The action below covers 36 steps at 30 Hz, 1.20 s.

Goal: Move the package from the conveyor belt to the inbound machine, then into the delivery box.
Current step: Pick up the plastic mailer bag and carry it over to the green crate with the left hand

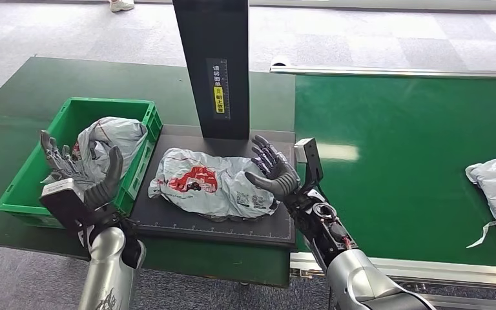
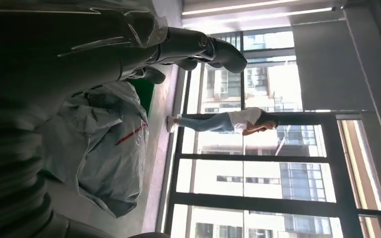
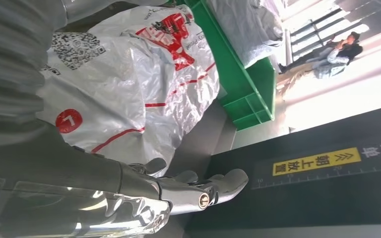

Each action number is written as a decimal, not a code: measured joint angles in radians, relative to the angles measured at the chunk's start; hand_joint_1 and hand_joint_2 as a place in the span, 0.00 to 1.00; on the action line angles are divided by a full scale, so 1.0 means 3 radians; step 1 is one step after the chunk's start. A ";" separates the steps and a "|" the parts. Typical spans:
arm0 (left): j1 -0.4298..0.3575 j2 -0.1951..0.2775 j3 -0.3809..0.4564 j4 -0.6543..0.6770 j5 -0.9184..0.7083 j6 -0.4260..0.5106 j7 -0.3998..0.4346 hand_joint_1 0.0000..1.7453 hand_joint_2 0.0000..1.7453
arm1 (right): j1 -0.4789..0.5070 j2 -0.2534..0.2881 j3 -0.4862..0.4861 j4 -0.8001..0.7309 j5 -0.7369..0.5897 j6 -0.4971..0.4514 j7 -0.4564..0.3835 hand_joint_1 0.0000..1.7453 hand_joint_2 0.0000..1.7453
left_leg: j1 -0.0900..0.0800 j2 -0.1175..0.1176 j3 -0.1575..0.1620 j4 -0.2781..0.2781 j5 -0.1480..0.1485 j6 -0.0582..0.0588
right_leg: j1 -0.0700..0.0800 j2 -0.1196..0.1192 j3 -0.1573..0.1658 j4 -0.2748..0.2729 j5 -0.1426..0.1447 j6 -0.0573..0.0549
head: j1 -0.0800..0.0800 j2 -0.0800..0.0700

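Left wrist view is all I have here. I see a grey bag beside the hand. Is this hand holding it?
Observer: No. In the head view the left hand is open, over the green box; the grey bag lies inside.
Operator: Is a package on the machine?
Observer: Yes, a grey and red package lies on the black platform.
Operator: And the right hand?
Observer: The right hand is open next to that package, holding nothing.
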 joint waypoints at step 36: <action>-0.0343 0.0196 -0.1141 0.1394 -0.1628 -0.1051 0.1471 0.00 1.00 | 0.0682 -0.0137 0.0094 -0.1709 0.0529 -0.2267 -0.0366 0.00 1.00 | -0.0001 0.0006 0.0000 0.0000 -0.0002 -0.0001 | -0.0001 0.0012 -0.0005 0.0000 0.0000 0.0000 | 0.0000 0.0000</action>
